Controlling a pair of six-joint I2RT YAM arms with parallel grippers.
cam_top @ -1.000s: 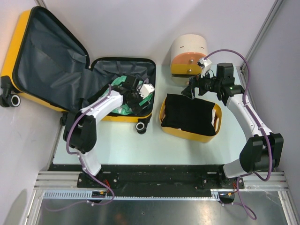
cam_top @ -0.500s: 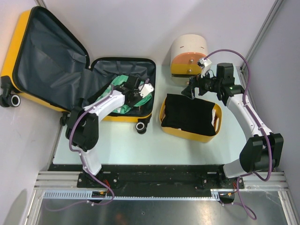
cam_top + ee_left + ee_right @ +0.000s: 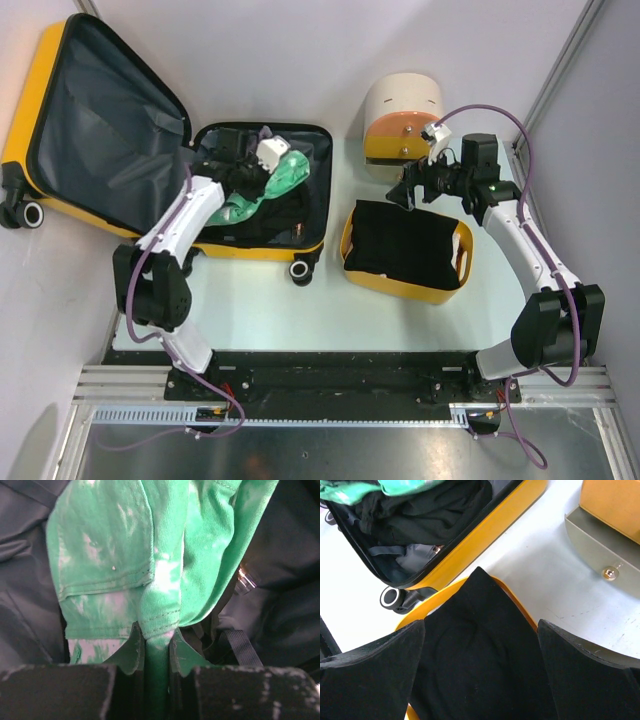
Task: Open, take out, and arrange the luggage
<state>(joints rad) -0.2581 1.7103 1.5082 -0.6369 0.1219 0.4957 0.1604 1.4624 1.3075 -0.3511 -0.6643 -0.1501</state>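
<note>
Pinching green garment (image 3: 125,555) by its hem in left tool (image 3: 156,640) over the luggage (image 3: 100,120), lying open far left on the bench (image 3: 250,300); best lifting straight, clearing the strap (image 3: 240,647). Holding right tool (image 3: 481,630) spread above yellow bin (image 3: 405,290).

Robot lab test cell, not a home or shop. L arm (image 3: 180,225) & R arm (image 3: 525,245) are bolted to a black base plate (image 3: 330,372) set in alu rails (image 3: 120,385), w/ sheet metal on the near side of the plate. Beyond the plate is a pale table (image 3: 260,300), boxed in by plain white panels (image 3: 300,60) w/ alu frame posts (image 3: 560,70) at the far corners. Purple cables (image 3: 497,112) loop along both arms down to the plate. The items look like staged props: open suitcase (image 3: 100,120) far L of the plate, yellow bin (image 3: 400,290) beyond its R half, small cabinet (image 3: 403,100) further back.
</note>
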